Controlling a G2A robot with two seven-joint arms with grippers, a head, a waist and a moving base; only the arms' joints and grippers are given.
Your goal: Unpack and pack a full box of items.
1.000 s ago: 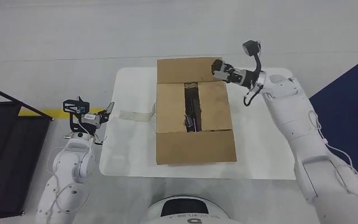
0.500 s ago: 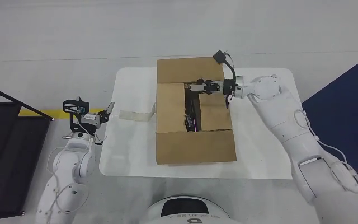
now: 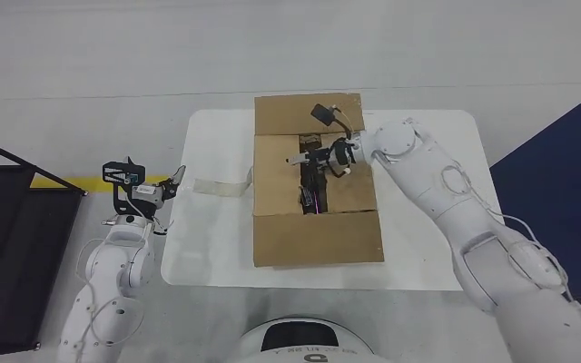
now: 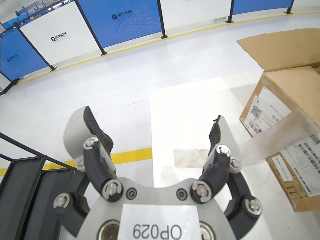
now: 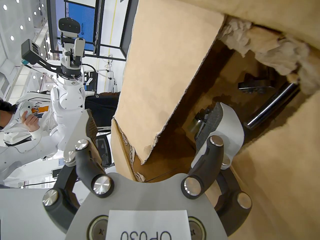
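White table point(image 3: 218, 245) on a pale floor, with blue and white partition panels point(image 4: 120, 21) behind. Entries run left to right.

Left gripper point(image 4: 152, 114): mine, at the table's left edge, fingers wide apart.

Tape strip point(image 3: 218, 188): clear. One end lies flat on the table short of those fingers and the other is stuck to the box's left side, so it spans the bare tabletop between.

Cardboard box point(image 3: 313, 238): mid-table, long axis running away from me. The far and near outer flaps are folded out flat. Two inner flaps lie nearly shut, leaving a narrow slot along the long axis.

Right gripper point(image 5: 153, 108): mine, over that slot, pointing left, fingers apart. The free edge of the left inner flap point(image 3: 275, 177) stands between them, with one finger on its outer face and the other down in the opening. I cannot tell whether either pad presses on the cardboard.

Contents seen past my finger: dark metal rod point(image 5: 272, 106), crumpled packing paper point(image 5: 267, 48).

Room: bare tabletop lies on both sides of the box, and the slot is tight around my lower finger.
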